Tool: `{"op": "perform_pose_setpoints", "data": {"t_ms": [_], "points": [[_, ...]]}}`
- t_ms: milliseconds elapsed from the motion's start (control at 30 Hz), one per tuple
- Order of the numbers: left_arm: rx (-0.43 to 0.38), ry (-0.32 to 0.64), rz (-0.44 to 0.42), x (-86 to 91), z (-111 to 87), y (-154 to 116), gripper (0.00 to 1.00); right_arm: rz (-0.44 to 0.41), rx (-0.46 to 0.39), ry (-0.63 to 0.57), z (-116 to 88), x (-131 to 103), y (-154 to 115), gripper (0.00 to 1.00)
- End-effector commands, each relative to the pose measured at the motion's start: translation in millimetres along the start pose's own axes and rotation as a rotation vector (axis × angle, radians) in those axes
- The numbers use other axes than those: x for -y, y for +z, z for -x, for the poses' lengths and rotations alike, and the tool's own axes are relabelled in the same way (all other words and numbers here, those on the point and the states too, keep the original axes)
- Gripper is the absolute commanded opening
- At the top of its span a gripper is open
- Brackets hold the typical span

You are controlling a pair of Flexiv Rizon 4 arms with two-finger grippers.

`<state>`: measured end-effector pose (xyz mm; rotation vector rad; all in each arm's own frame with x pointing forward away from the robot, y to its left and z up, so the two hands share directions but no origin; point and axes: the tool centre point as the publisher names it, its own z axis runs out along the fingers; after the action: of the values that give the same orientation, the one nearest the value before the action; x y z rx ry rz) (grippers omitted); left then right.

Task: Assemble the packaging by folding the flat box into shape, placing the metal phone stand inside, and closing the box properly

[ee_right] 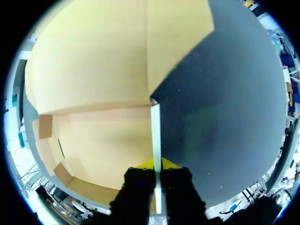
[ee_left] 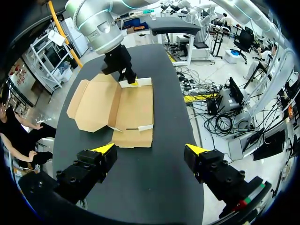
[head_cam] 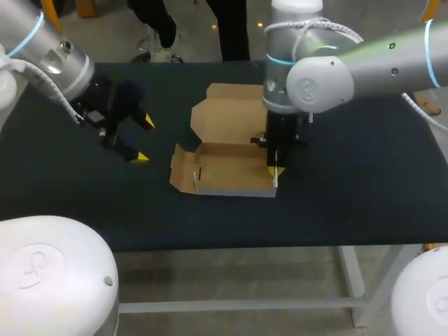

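A brown cardboard box (head_cam: 227, 168) lies half folded on the black table, its lid (head_cam: 227, 112) flat toward the far edge and a side flap (head_cam: 182, 170) raised at its left. My right gripper (head_cam: 275, 170) stands over the box's right wall (ee_right: 156, 140), shut on that thin white-edged wall, one finger on each side. In the left wrist view the box (ee_left: 126, 110) lies ahead of my left gripper (ee_left: 150, 152), whose fingers are wide open and hold nothing. My left gripper (head_cam: 143, 138) hovers left of the box. No metal phone stand shows in any view.
The black table (head_cam: 350, 196) runs wide to the right of the box and along the front edge. The right arm's wrist (head_cam: 315, 84) looms over the far side of the box.
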<state>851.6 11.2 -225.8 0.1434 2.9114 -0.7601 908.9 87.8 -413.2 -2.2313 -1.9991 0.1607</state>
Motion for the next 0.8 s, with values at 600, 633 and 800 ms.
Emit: {"op": "perform_pose_setpoints", "data": {"t_ms": [600, 633, 800], "points": [[-0.003, -0.001, 0.005, 0.4, -0.1, -2, 1.0, 0.145, 0.026, 0.035, -1, -7, 5, 0.12], [-0.003, -0.001, 0.005, 0.4, -0.1, -2, 1.0, 0.143, 0.024, 0.035, -1, -8, 5, 0.13], [-0.003, -0.001, 0.005, 0.4, -0.1, -2, 1.0, 0.139, 0.021, 0.036, 0, -12, 8, 0.14]]}}
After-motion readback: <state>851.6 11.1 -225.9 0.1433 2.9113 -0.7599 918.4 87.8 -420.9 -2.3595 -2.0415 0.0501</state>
